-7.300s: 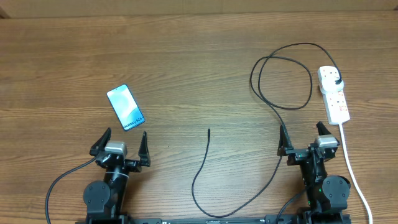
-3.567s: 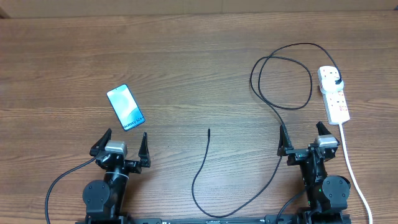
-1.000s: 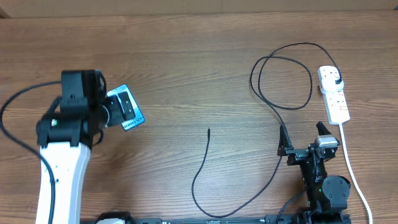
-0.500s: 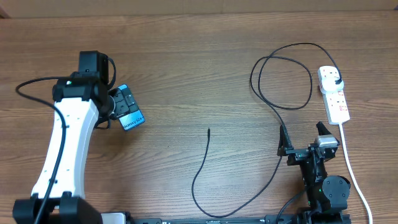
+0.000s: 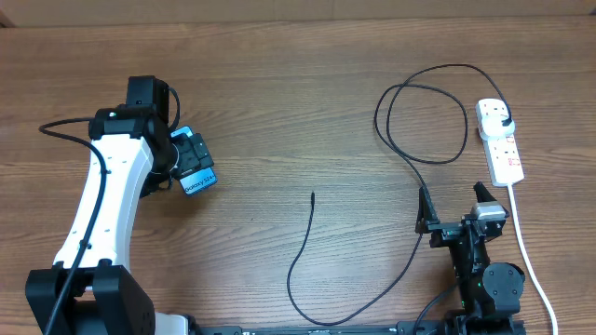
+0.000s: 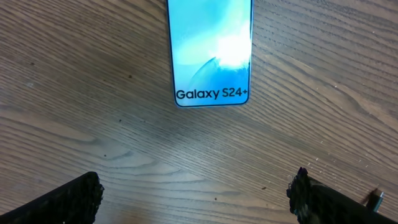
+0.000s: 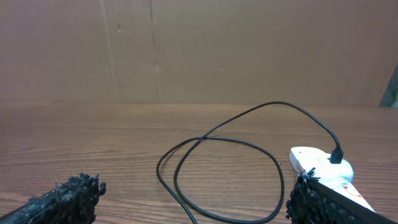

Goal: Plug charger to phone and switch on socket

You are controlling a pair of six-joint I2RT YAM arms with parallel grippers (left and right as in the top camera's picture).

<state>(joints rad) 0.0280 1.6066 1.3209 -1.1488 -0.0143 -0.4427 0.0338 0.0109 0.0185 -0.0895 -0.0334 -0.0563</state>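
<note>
1. Progress so far: very early, with nothing joined or switched as far as can be judged
2. On the left of the wooden table point(image 5: 279, 84), one phone point(image 5: 198, 182), flat and screen up; in the left wrist view, its lit blue screen at upper centre, with "Galaxy S24+" readable
3. Directly above it, the left gripper point(image 5: 186, 154), jaws spread as wide as possible, holding nothing; not in contact with the phone
4. Mid-table, the charger point(image 5: 303, 247), a long thin black cable; connector tip point(image 5: 312, 195) lying loose, well apart from the phone, so not yet plugged in
5. At the right edge, the socket point(image 5: 504, 156), a white power strip; black plug point(image 5: 504, 119) of the charger apparently seated in its far end, so that part looks done
6. Switches on the socket too small to read as on or off; judged not yet pressed
7. Near the front edge, beside the socket's white cord, the right gripper point(image 5: 451, 200), also wide open and empty
8. Left to do: pick up the connector tip, bring tip and phone together, push it into the phone's port, press the socket switch
9. Count: one phone, one charger, one socket, two grippers
</note>
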